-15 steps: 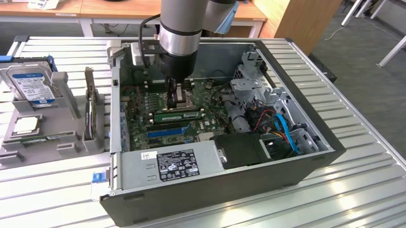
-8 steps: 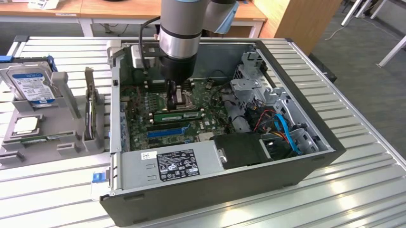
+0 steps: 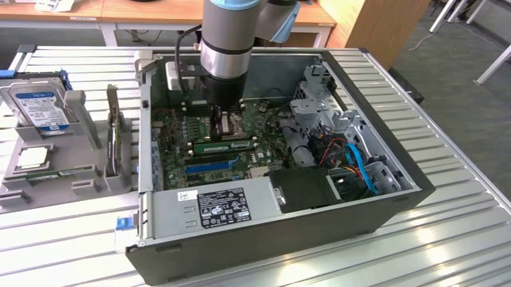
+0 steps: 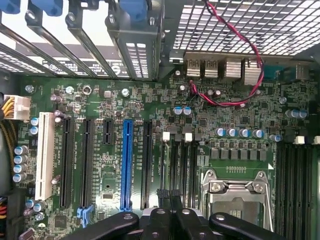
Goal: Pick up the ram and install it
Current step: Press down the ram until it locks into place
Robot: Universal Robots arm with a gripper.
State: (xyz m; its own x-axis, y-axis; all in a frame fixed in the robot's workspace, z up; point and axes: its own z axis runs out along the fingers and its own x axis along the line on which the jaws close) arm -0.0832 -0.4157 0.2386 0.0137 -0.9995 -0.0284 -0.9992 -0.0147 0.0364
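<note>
The ram (image 3: 224, 145) is the long green stick with a pale sticker, standing edgewise in a slot on the motherboard (image 3: 179, 140). It runs across the board just beside the silver processor socket (image 3: 231, 124), on the side towards the blue expansion slot (image 3: 212, 165). The gripper (image 3: 219, 121) hangs straight down inside the open computer case (image 3: 399, 197), low over the socket and close to the ram; I cannot tell whether it touches the stick. In the wrist view the gripper (image 4: 168, 193) has its black fingertips (image 4: 161, 192) pressed together, and I can make out nothing between them. They sit over the dark memory slots with white latches (image 4: 166, 136), between the blue slot (image 4: 126, 165) and the socket's metal frame (image 4: 235, 192). A red wire (image 4: 252, 60) loops over the board near the rear ports. The grey power supply (image 3: 215, 206) with its black label fills the near end of the case. Outside the case, at the exterior view's left, a grey holder (image 3: 88, 182) carries an upright hard drive (image 3: 40, 107), a small square chip (image 3: 32, 157) and a tall card with a metal bracket (image 3: 114, 140). Everything rests on a ribbed metal table (image 3: 455, 239).
</note>
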